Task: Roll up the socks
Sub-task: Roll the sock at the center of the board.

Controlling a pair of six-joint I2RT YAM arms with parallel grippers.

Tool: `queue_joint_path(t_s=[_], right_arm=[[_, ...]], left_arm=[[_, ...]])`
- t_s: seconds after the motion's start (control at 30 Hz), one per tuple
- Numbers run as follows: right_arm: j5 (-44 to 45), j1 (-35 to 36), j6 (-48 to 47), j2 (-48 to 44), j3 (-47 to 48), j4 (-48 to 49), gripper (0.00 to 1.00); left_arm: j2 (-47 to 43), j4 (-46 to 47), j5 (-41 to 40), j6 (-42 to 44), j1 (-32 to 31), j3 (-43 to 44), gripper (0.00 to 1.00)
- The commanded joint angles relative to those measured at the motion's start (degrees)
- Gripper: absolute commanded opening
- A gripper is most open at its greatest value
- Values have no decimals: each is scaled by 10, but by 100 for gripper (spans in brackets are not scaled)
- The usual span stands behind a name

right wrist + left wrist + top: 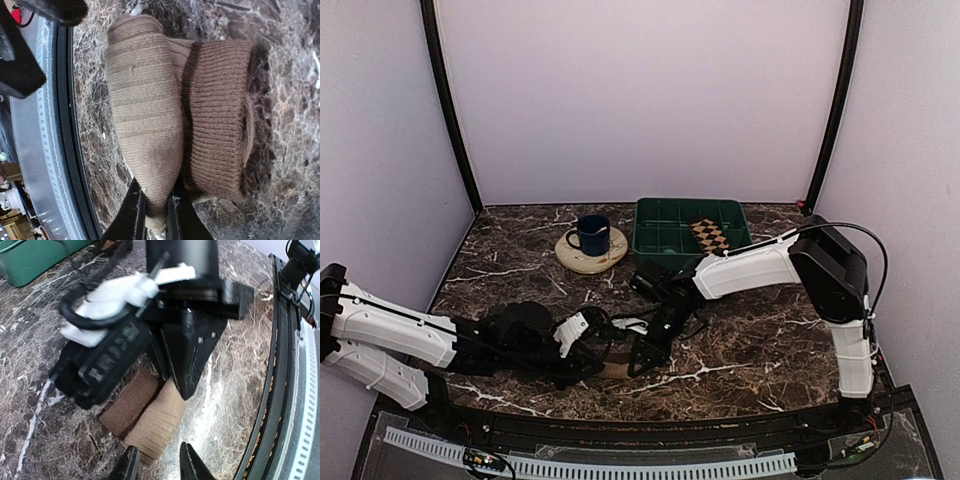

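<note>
Top view: left gripper (604,366) and right gripper (639,363) are meeting at the tan sock (617,371); argyle sock (710,235) is sitting in the green tray (660,215), well beyond both.
Left wrist: left gripper's hanging half open, holding nothing, sock end just ahead of its fingertips.
Right wrist: right gripper's pinching the tan sock's narrow end tight, brown ribbed cuff (217,125) lying alongside.

High rear camera looks down on the tabletop (750,340); both close wrist cameras share the socks (150,100) beyond left pincer (159,466), right pincer (155,215).

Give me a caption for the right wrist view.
Right fingers pinch one end of the tan sock; a brown sock lies against it on the table.
</note>
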Motion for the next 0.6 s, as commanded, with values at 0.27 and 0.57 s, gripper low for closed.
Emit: queue_joint_path(t_s=[0.27,0.57], right_arm=[[-55,-13,-27,43,48,-111,0],[-66,-16,-33,51,60,-127,0]], left_arm=[[62,-28,-40,95,-38,60,32],[110,-50,-23,126,-42,92,33]])
